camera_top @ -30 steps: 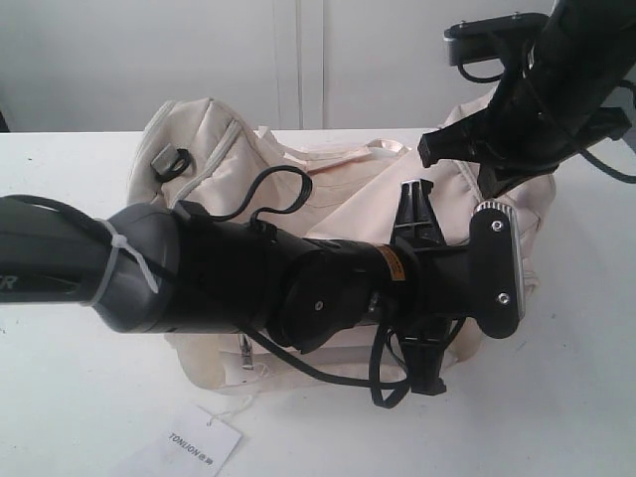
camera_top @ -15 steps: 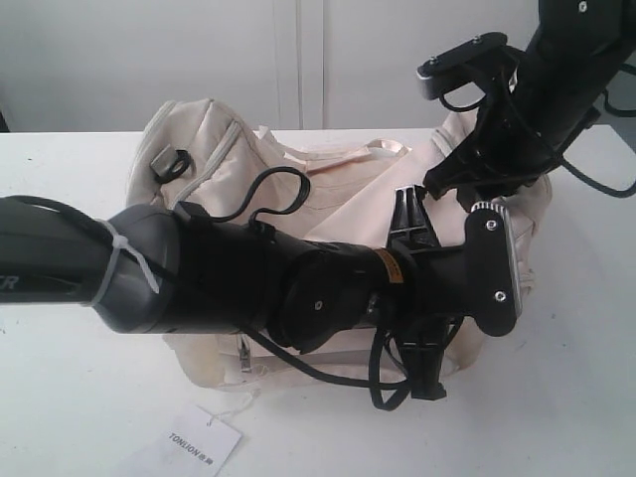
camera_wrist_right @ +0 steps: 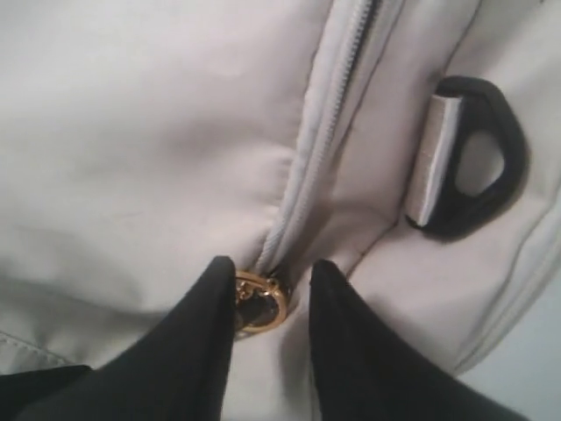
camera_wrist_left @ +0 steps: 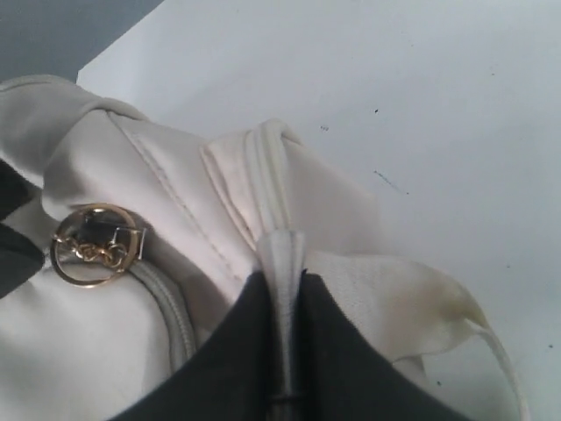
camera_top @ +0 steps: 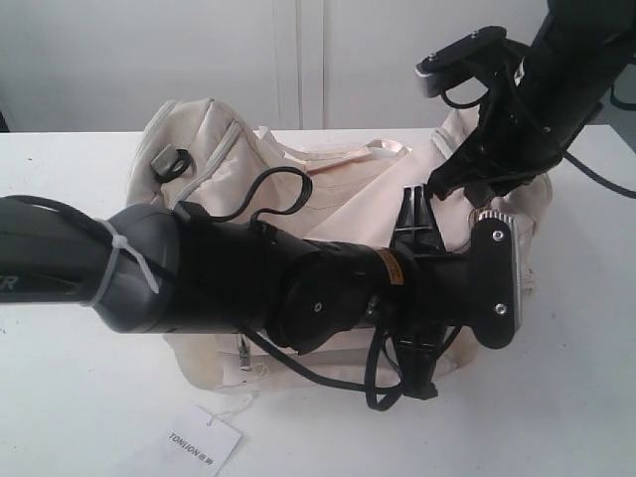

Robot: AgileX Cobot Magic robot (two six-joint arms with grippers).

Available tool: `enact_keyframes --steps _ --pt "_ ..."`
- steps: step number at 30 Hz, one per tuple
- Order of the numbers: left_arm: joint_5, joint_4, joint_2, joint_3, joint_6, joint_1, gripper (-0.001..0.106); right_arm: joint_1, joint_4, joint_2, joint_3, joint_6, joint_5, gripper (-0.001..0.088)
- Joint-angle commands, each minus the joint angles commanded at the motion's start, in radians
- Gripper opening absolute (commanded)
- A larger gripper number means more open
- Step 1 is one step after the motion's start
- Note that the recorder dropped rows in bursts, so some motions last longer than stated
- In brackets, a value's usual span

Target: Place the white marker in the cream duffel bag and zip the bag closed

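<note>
The cream duffel bag [camera_top: 214,149] lies on the white table, largely hidden behind my left arm [camera_top: 328,298]. My left gripper [camera_wrist_left: 280,282] is shut on a narrow cream fabric tab [camera_wrist_left: 282,254] at the bag's end, near a gold ring pull [camera_wrist_left: 88,247]. My right gripper [camera_wrist_right: 272,279] stands open over the bag's right end [camera_top: 517,204], its fingers either side of a gold zip-pull ring [camera_wrist_right: 260,300]; one finger [camera_wrist_right: 197,342] touches the ring. The grey zip [camera_wrist_right: 326,114] runs away from the ring. The white marker is out of view.
A black D-ring [camera_wrist_right: 480,162] sits beside the zip. A white paper hang tag [camera_top: 204,439] lies on the table [camera_top: 70,417] in front of the bag. The satin strap handles [camera_top: 383,149] rest on the bag's top.
My right arm has twisted slightly over the bag's right end. My left arm has stayed in place, still holding the bag.
</note>
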Motion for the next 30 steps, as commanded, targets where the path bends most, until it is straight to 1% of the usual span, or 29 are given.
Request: enact_keyframes --steps 3,6,8,10,11,12,13,14,15,18,19,20,22,24,26,30 --pt "0.009 0.019 0.0 0.0 0.036 0.0 0.0 -0.023 0.0 0.0 -0.021 0.055 0.002 0.026" --pt "0.009 0.019 0.0 0.0 0.046 0.0 0.0 -0.061 0.008 0.0 -0.042 0.111 0.017 0.026" --pt "0.007 0.019 0.0 0.0 0.077 0.0 0.0 -0.092 0.035 0.0 -0.047 0.128 0.025 0.026" --pt "0.007 0.019 0.0 0.0 0.123 0.0 0.0 -0.113 0.089 0.0 -0.047 0.122 0.027 0.026" --pt "0.007 0.019 0.0 0.0 0.158 0.0 0.0 -0.125 0.155 0.002 -0.047 0.068 0.027 0.026" --pt "0.007 0.019 0.0 0.0 0.17 0.0 0.0 -0.125 0.206 0.002 -0.047 0.008 0.029 0.0264" --pt "0.007 0.019 0.0 0.0 0.209 0.0 0.0 -0.125 0.278 0.002 -0.047 -0.078 0.036 0.0275" --pt "0.007 0.019 0.0 0.0 0.23 0.0 0.0 -0.125 0.309 0.002 -0.047 -0.126 0.038 0.028" --pt "-0.002 0.019 0.0 0.0 0.28 0.0 0.0 -0.125 0.33 0.002 -0.047 -0.163 0.038 0.0281" --pt "-0.033 0.019 0.0 0.0 0.354 0.0 0.0 -0.125 0.326 0.01 -0.047 -0.157 0.034 0.0281" --pt "-0.034 0.024 0.0 0.0 0.384 0.0 0.0 -0.125 0.326 0.019 -0.047 -0.129 0.032 0.0291" --pt "-0.034 0.024 0.0 0.0 0.415 0.0 0.0 -0.125 0.324 0.032 -0.047 -0.105 0.028 0.0333" --pt "-0.034 0.024 0.0 0.0 0.445 0.0 0.0 -0.125 0.319 0.044 -0.047 -0.101 0.028 0.0403" --pt "-0.034 0.024 0.0 0.0 0.445 0.0 0.0 -0.125 0.311 0.05 -0.047 -0.101 0.026 0.043" --pt "-0.034 0.024 0.0 0.0 0.445 0.0 0.0 -0.125 0.277 0.05 -0.047 -0.107 0.023 0.043" --pt "-0.034 0.024 0.0 0.0 0.445 0.0 0.0 -0.125 0.271 0.05 -0.047 -0.147 0.048 0.044"
